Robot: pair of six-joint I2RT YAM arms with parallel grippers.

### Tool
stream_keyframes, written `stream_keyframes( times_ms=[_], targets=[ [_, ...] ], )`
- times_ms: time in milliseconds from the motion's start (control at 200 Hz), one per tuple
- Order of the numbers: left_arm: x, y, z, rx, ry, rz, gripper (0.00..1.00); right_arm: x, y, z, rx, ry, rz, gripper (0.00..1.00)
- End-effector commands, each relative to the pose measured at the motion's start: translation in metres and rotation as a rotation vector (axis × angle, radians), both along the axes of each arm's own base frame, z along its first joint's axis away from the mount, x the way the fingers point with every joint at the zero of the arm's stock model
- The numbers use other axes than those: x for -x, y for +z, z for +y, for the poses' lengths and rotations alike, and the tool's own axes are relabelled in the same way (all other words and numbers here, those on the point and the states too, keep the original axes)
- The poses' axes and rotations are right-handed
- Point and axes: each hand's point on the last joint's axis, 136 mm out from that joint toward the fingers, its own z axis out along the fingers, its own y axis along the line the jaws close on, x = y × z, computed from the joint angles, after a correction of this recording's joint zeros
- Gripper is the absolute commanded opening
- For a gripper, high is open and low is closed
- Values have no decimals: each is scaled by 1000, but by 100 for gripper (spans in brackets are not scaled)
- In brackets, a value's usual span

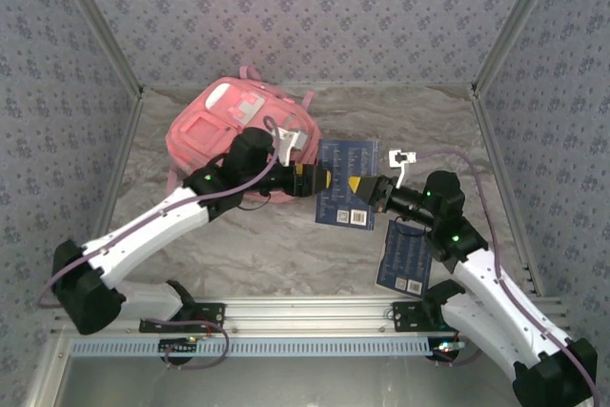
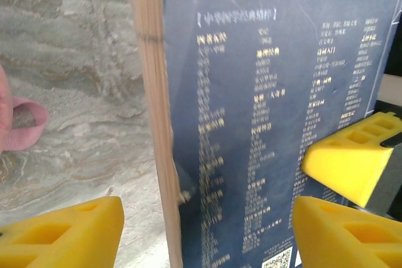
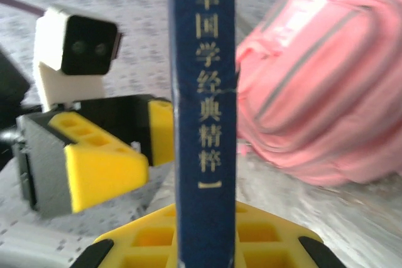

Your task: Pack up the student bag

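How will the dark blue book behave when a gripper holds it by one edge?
The book should be fairly stiff: its page block looks thick. Its cover looks smooth, so it may slip in the right gripper. Set on its narrow edge, it would likely tip over.

Pink student bag (image 1: pixel 224 131), navy book (image 2: pixel 251 123) with pale lettering, yellow jaws, grey-veined marbled table (image 1: pixel 286 245).

The table (image 1: pixel 276 254) has a grey-brown marbled top. On it, toward the far left, lies the pink bag (image 1: pixel 205 131), a strap loop trailing onto the surface beside it. A dark blue book (image 1: pixel 405 256) lies flat near the front right, well apart from the bag.
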Motion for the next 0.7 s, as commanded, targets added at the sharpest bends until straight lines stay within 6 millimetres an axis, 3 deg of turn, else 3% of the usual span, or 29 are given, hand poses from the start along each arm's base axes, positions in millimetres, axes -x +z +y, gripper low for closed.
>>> stream_keyframes(
  times_ms=[0, 290, 420, 600, 694],
  targets=[
    [21, 14, 13, 17, -72, -70, 71, 34, 57, 14, -116, 177, -167, 0],
    [75, 57, 20, 235, -279, -169, 71, 77, 90, 28, -207, 364, -284, 0],
    [92, 72, 18, 330, -376, -178, 63, 87, 97, 33, -212, 407, -308, 0],
    [104, 88, 20, 424, -424, -209, 32, 89, 96, 37, -198, 409, -313, 0],
    [106, 89, 22, 439, -422, -221, 6, 87, 94, 36, -194, 388, -312, 0]
  ],
)
